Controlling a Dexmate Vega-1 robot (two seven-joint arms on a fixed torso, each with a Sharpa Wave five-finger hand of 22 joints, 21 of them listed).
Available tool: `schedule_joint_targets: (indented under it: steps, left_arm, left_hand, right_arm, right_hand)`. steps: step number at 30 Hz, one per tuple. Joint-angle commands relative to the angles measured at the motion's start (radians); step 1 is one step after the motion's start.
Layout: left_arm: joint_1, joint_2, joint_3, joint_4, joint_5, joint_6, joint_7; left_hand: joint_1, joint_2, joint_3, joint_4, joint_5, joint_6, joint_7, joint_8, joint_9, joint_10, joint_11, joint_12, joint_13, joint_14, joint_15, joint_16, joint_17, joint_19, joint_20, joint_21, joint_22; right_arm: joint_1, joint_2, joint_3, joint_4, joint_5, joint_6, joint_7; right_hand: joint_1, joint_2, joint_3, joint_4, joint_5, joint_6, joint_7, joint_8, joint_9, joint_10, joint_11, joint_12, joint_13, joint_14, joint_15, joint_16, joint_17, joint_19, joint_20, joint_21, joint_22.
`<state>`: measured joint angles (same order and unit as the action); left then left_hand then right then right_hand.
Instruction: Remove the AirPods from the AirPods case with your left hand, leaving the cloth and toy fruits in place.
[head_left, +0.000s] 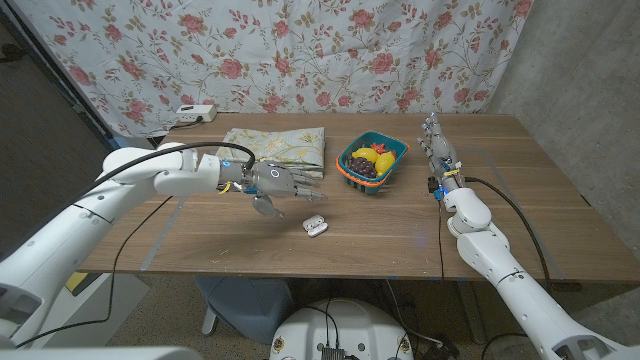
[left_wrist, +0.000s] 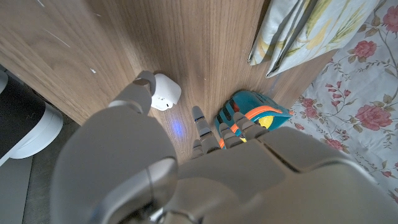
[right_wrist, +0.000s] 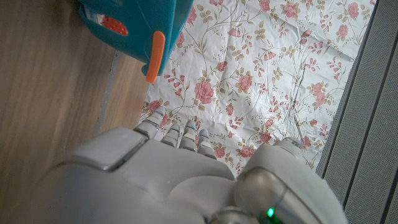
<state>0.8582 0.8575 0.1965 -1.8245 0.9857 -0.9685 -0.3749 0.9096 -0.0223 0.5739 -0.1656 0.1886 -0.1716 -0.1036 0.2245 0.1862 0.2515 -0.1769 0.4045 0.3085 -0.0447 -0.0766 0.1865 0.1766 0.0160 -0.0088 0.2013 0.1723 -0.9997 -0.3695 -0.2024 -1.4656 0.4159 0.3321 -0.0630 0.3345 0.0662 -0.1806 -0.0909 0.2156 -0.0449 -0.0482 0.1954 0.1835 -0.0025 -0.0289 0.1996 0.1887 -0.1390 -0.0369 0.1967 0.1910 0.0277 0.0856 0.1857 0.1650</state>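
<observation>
— Where is the AirPods case (head_left: 314, 226)?
— It sits on the wooden table (head_left: 400, 240), lid up, just beside the left hand (head_left: 278, 184), which hovers with fingers spread, holding nothing.
— And the right hand (head_left: 436, 150)?
— Held level beside the basket of toy fruits (head_left: 372, 162), fingers straight, empty. The folded cloth (head_left: 277, 147) lies behind the left hand.

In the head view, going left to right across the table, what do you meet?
White power strip → left robot hand → AirPods case → teal basket of toy fruits → right robot hand. The folded cloth overlaps the left robot hand's span, so it is left out.
</observation>
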Motion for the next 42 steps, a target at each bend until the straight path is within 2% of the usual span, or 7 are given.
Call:
schedule_joint_targets:
  steps: [1, 11, 17, 19, 30, 33, 42]
  left_arm:
    - [-0.006, 0.011, 0.039, 0.014, 0.038, 0.02, 0.067]
    - [-0.013, 0.023, 0.067, 0.024, 0.079, 0.045, 0.12]
    - [-0.018, 0.031, 0.08, 0.026, 0.064, 0.057, 0.122]
    - [-0.013, 0.03, 0.078, 0.042, 0.056, 0.055, 0.156]
    - [-0.016, 0.029, 0.112, 0.044, 0.047, 0.087, 0.146]
    - [-0.014, 0.03, 0.117, 0.054, 0.073, 0.083, 0.197]
    - [-0.019, 0.033, 0.139, 0.059, 0.062, 0.1, 0.185]
  left_hand:
    - [0.014, 0.0, 0.006, -0.003, 0.001, -0.091, 0.0, 0.005, -0.001, -0.005, -0.002, 0.003, 0.005, -0.002, 0.0, -0.003, 0.003, 0.002, 0.006, -0.005, 0.002]
    - [0.024, 0.007, 0.009, -0.004, 0.002, -0.086, 0.001, 0.006, -0.001, -0.003, -0.002, 0.004, 0.005, -0.001, 0.0, -0.003, 0.003, 0.001, 0.007, -0.005, 0.002]
    - [0.027, 0.008, 0.009, -0.005, 0.002, -0.078, -0.001, 0.008, -0.001, -0.004, -0.002, 0.003, 0.005, -0.001, 0.0, -0.003, 0.003, 0.002, 0.006, -0.005, 0.002]
    - [0.028, 0.008, 0.008, -0.005, 0.002, -0.082, 0.0, 0.006, -0.001, -0.002, -0.002, 0.004, 0.005, -0.001, 0.0, -0.003, 0.002, 0.002, 0.005, -0.005, 0.002]
    - [0.03, 0.007, 0.004, -0.003, 0.002, -0.08, 0.001, 0.005, -0.001, -0.008, -0.002, 0.002, 0.005, -0.004, 0.0, -0.005, 0.002, 0.001, 0.003, -0.006, 0.002]
    - [0.03, 0.007, 0.003, -0.002, 0.002, -0.074, 0.002, 0.007, -0.001, -0.009, -0.003, 0.002, 0.005, -0.005, -0.001, -0.005, 0.002, 0.001, 0.004, -0.006, 0.002]
    - [0.031, 0.008, 0.0, -0.001, 0.002, -0.072, 0.002, 0.006, -0.001, -0.008, -0.002, 0.003, 0.005, -0.006, 0.001, -0.005, 0.002, 0.0, 0.002, -0.007, 0.002]
  right_arm:
    - [0.001, -0.004, -0.003, -0.009, -0.003, -0.012, -0.007]
    - [0.004, -0.003, -0.007, -0.014, -0.008, -0.014, -0.012]
    - [0.01, -0.002, -0.012, -0.009, -0.009, -0.017, -0.01]
    - [0.012, 0.0, -0.012, -0.005, -0.009, -0.016, -0.01]
    - [0.02, 0.001, -0.016, 0.001, -0.012, -0.028, -0.009]
    - [0.023, 0.002, -0.018, 0.004, -0.011, -0.035, -0.006]
    - [0.026, 0.004, -0.017, 0.008, -0.011, -0.043, -0.005]
  right_hand:
    - [0.008, 0.001, 0.001, -0.001, 0.002, -0.002, -0.004, -0.001, 0.003, 0.002, -0.009, -0.003, 0.003, 0.002, -0.017, 0.004, 0.0, -0.006, 0.004, 0.0, 0.003]
    - [0.008, 0.001, 0.001, -0.001, 0.001, -0.002, -0.004, -0.002, 0.003, 0.002, -0.008, -0.003, 0.003, 0.002, -0.018, 0.004, 0.0, -0.005, 0.004, 0.0, 0.003]
    - [0.009, 0.001, 0.001, -0.001, 0.001, -0.002, -0.004, -0.001, 0.003, 0.002, -0.009, -0.003, 0.003, 0.003, -0.018, 0.004, 0.0, -0.005, 0.004, 0.0, 0.003]
    - [0.009, 0.001, 0.001, -0.001, 0.001, -0.002, -0.004, -0.001, 0.003, 0.002, -0.009, -0.003, 0.003, 0.003, -0.018, 0.004, 0.0, -0.005, 0.004, 0.0, 0.003]
    - [0.009, 0.002, 0.002, -0.002, 0.001, -0.002, -0.005, -0.002, 0.003, 0.002, -0.009, -0.003, 0.003, 0.003, -0.018, 0.004, 0.0, -0.005, 0.004, 0.0, 0.003]
    - [0.01, 0.002, 0.002, -0.002, 0.001, -0.002, -0.005, -0.002, 0.003, 0.002, -0.009, -0.003, 0.003, 0.003, -0.019, 0.004, 0.0, -0.006, 0.004, 0.0, 0.003]
    - [0.011, 0.003, 0.003, -0.002, 0.001, -0.002, -0.005, -0.002, 0.003, 0.002, -0.008, -0.003, 0.003, 0.004, -0.018, 0.004, 0.0, -0.005, 0.006, 0.0, 0.003]
